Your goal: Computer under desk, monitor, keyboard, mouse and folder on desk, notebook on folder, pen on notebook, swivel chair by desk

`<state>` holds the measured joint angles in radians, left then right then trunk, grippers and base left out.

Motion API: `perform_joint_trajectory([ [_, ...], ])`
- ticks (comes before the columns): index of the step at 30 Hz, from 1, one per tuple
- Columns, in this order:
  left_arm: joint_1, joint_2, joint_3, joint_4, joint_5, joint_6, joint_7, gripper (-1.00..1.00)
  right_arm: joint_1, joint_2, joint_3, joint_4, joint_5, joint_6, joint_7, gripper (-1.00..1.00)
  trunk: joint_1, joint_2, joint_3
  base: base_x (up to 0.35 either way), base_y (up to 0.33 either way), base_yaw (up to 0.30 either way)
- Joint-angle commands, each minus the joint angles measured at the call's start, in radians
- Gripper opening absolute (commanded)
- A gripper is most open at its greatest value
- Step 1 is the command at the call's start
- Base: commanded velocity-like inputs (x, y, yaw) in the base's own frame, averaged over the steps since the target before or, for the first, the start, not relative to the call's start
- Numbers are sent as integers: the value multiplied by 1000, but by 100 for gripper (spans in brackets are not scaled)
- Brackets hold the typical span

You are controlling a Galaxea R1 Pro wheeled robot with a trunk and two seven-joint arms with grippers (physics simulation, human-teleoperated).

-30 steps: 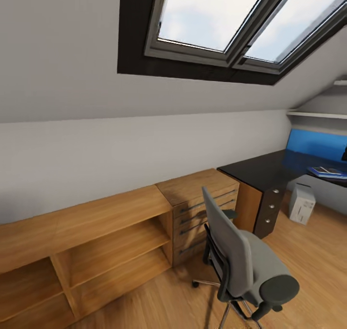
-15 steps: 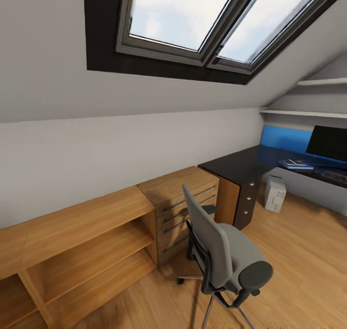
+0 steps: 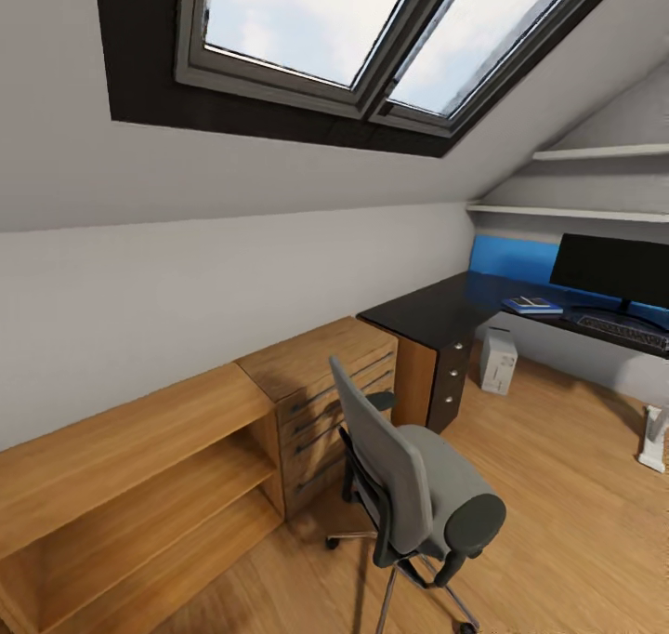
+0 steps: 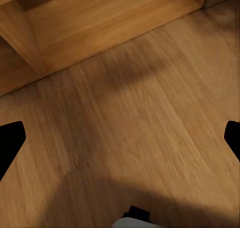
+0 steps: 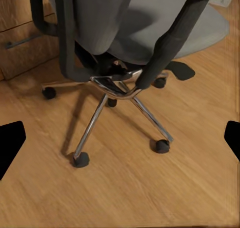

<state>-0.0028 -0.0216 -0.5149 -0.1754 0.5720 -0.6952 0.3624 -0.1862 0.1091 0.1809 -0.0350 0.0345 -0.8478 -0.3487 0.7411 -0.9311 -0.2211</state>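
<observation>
The swivel chair [image 3: 418, 485] stands on the wood floor in front of the wooden dresser, its grey back toward me, apart from the desk [image 3: 427, 310]. On the glossy black top lie the blue folder [image 3: 531, 309] with the small grey notebook [image 3: 535, 301] on it, the monitor [image 3: 613, 270] and the keyboard [image 3: 621, 329]. The computer [image 3: 499, 362] stands on the floor under the desk. The mouse and pen are too small to make out. My left gripper [image 4: 120, 140] is open over bare floor. My right gripper [image 5: 120, 140] is open above the chair's chrome base [image 5: 107, 90].
A plain wooden dresser [image 3: 321, 364] and a low open wooden shelf unit [image 3: 121, 471] line the sloped wall at the left. A blue wall panel [image 3: 506, 257] and white shelves [image 3: 567, 212] sit behind the desk. A white leg [image 3: 655, 439] stands at the right edge.
The head view has swung to the right, bringing the monitor and keyboard mostly into sight. The chair and the things on the desk have not moved.
</observation>
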Motion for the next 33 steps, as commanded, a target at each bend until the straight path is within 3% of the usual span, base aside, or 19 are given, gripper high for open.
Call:
perform_joint_trajectory([
  [1,0,0,-8,-1,3,-1,9,100,-1,0,7,1,3,0,-11,100,0,-1,-2,41,38,-225],
  [17,0,2,-1,-1,6,-4,9,100,-1,1,6,0,-1,8,-12,100,0,-1,-17,6,6,-240],
  [24,0,3,5,-1,9,-8,10,100,-1,1,2,-25,-87,62,-10,100,0,-1,-26,0,0,-219],
  [33,0,3,7,-1,9,-10,10,100,-1,0,1,-37,-103,80,-10,100,0,-1,-37,0,131,-194],
])
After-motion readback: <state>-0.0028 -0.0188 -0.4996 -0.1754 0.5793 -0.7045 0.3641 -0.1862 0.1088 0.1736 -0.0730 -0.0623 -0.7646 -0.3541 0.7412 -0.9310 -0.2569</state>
